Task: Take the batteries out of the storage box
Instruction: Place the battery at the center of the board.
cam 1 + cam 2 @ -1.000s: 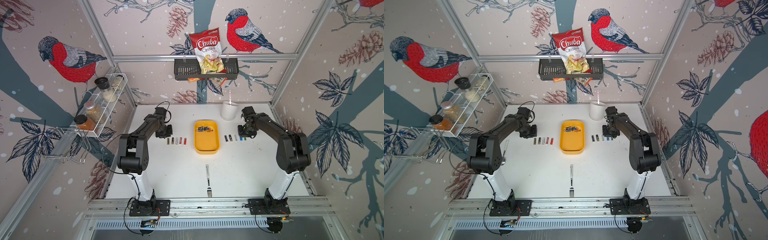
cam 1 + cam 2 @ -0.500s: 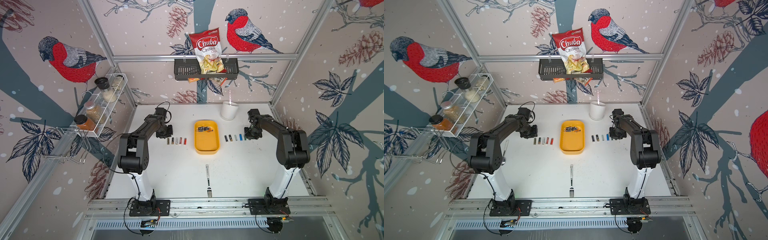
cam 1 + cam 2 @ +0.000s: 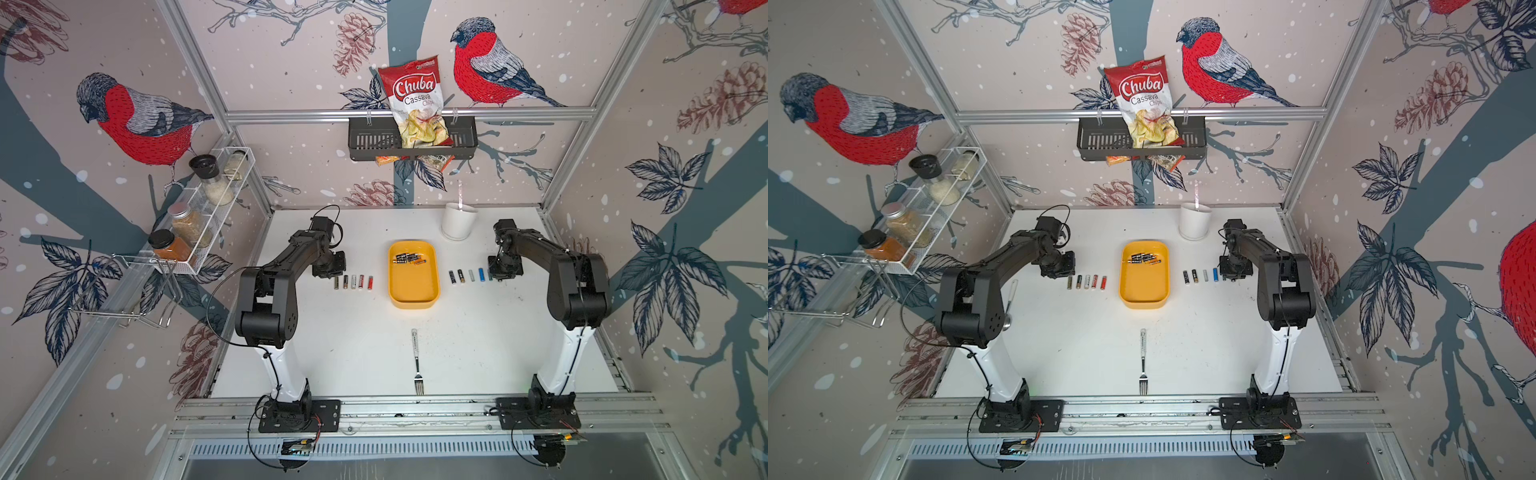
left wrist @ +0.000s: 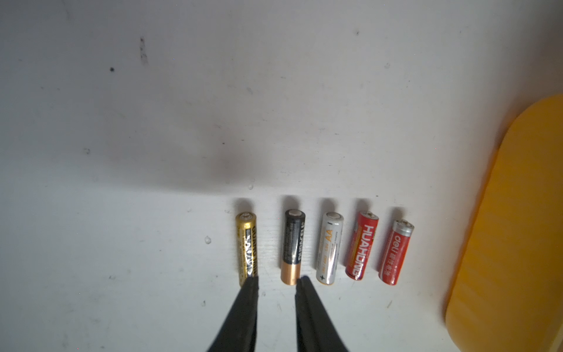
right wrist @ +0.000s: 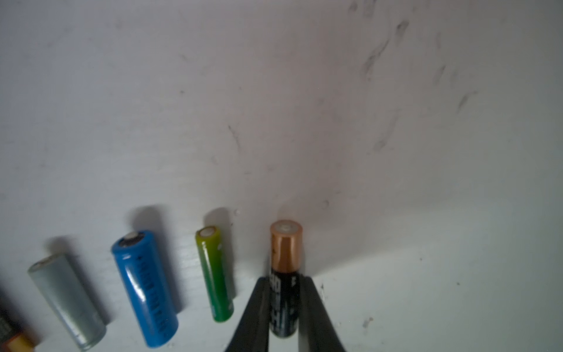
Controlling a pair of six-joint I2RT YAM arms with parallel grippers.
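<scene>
The yellow storage box [image 3: 413,286] [image 3: 1144,286] lies mid-table with several batteries [image 3: 409,258] [image 3: 1144,258] heaped at its far end. Left of it, a row of several batteries [image 3: 353,282] [image 4: 330,247] lies on the table. My left gripper [image 3: 332,270] [image 4: 277,281] hovers open over that row's outer end, between a gold cell [image 4: 247,247] and a black-and-copper one [image 4: 293,247], holding nothing. Right of the box lies another row [image 3: 467,275]. My right gripper [image 3: 503,272] [image 5: 285,285] is shut on a black-and-copper battery [image 5: 285,253], low at that row's outer end beside a green cell [image 5: 214,274].
A white cup [image 3: 459,222] stands behind the right row. A fork [image 3: 417,361] lies near the front middle. A spoon [image 3: 1011,299] lies by the left arm. On the walls hang a black basket [image 3: 411,143] with a chips bag and a spice rack [image 3: 199,216].
My right gripper has carried its battery rightward, away from the box, to the outer end of the right row. The left arm has not moved.
</scene>
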